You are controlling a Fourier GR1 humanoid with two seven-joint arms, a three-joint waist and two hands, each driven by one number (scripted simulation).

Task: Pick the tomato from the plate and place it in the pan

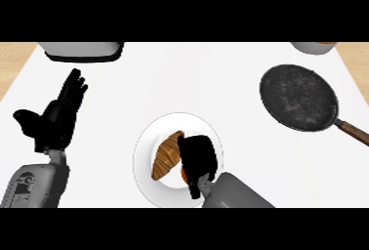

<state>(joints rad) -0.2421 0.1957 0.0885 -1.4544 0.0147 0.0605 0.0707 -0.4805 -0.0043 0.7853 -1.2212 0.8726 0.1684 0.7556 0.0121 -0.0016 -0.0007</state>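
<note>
My right hand [196, 157] lies over the white plate [155, 188], fingers curled down on the tomato [185, 174], mostly hidden beside a croissant [167, 155]. The pan [298, 97] sits well right of the plate; my left hand [54, 117] rests open, left of it.

You see a round, speckled, matt black pan [298, 97] with a brown wooden handle, a smooth white glossy plate [155, 188], and the matt white desk [194, 78].

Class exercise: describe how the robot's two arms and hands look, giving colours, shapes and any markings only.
Both forearms are grey, boxy casings with rounded edges. The left forearm has dark round markings on its casing. The left hand and right hand are matte black, with slender segmented fingers.
</note>
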